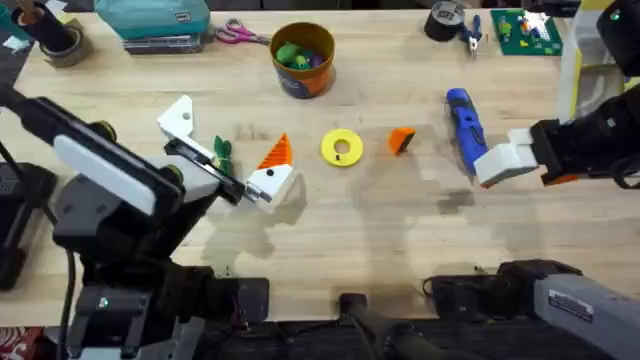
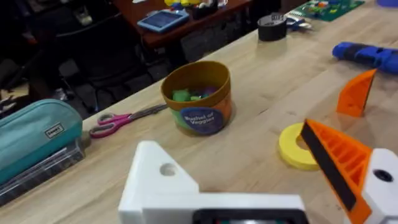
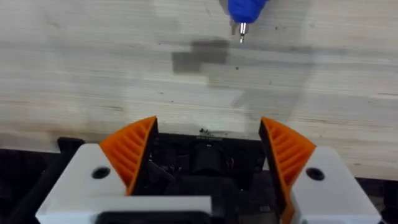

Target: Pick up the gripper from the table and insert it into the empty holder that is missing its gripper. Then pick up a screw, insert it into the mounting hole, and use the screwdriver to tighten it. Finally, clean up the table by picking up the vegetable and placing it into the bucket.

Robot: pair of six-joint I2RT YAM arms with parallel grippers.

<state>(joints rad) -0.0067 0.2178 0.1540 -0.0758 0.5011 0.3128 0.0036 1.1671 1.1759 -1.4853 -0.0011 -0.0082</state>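
1. Overhead view: the small orange ribbed plastic gripper lies loose on the wooden table, just to the right of the flat yellow ring-shaped disc. To the left of the disc the left gripper is spread wide and holds nothing. Its far finger is the bare white angular holder. Its near finger already carries an orange wedge. A small green piece, probably the vegetable, lies between them. Well right of the disc, the right gripper hangs just beside the blue pen-shaped screwdriver. The round orange-brown bucket stands behind the disc.

2. Left wrist view: the holder's flat face and mounting hole are clear and unobstructed. The loose wedge stands on end just beyond the disc, near the screwdriver.

3. Right wrist view: the right gripper's two orange ribbed pads are released and parted over bare table, with the screwdriver's silver tip ahead.

4. Judgement: the pick-up is not yet done. The right arm should shift toward the disc and centre the wedge between its pads. It should close on the wedge's flat sides rather than the sloped ribs, or the part may squirt out. The left arm should hold the holder steady and facing across.
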